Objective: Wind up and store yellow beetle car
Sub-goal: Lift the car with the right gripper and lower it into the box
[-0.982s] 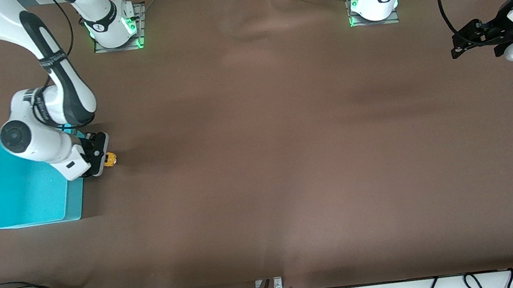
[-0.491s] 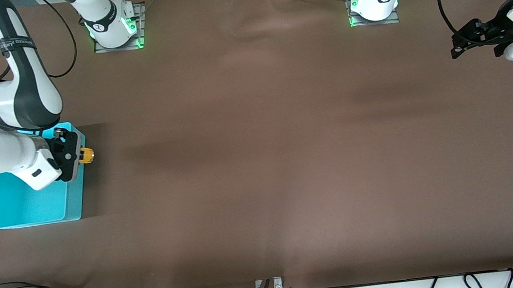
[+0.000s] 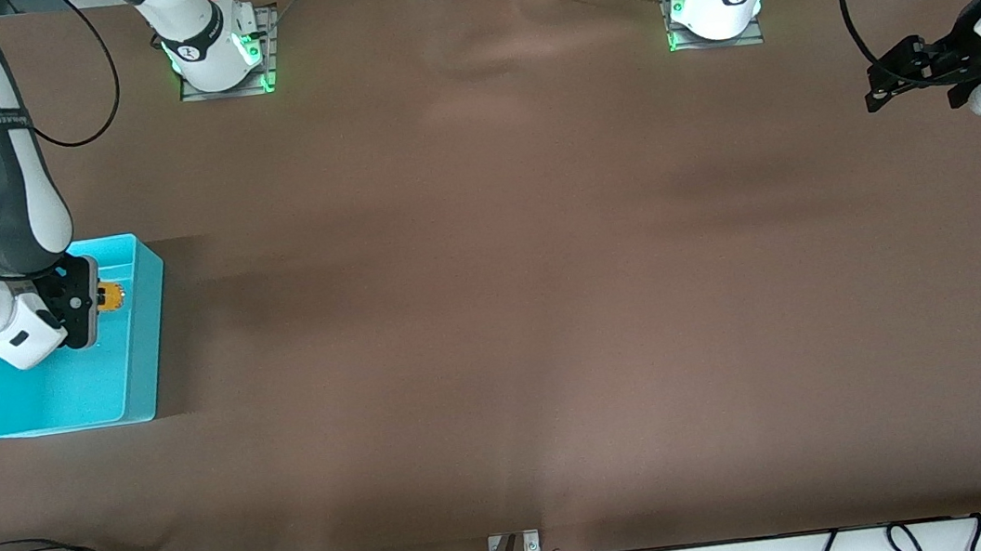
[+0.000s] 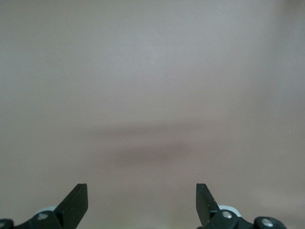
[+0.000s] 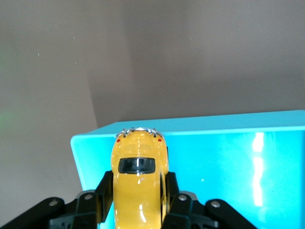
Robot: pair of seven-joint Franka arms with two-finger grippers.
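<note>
The right gripper [image 3: 102,299] hangs over the turquoise bin [image 3: 145,393], at the end of the bin farther from the front camera, with its two fingers clamped on the flanks of the yellow beetle car [image 3: 110,297]. In the right wrist view the car [image 5: 139,179] sits lengthwise between the black fingers [image 5: 106,191], roof up, and the bin's rim [image 5: 228,125] and turquoise wall show behind it, so the toy is held in the air above the open compartment and not resting in it. Pinching the narrow body by its sides probably keeps the wheels free and lets the car drop flat when released. Judging by this position, the storing step is nearly at hand: what remains is to lower a little and release. The left gripper [image 3: 896,71] waits well apart from the bin, over the brown table [image 3: 495,312] at the left arm's end, its fingers [image 4: 76,202] spread wide and holding nothing.
</note>
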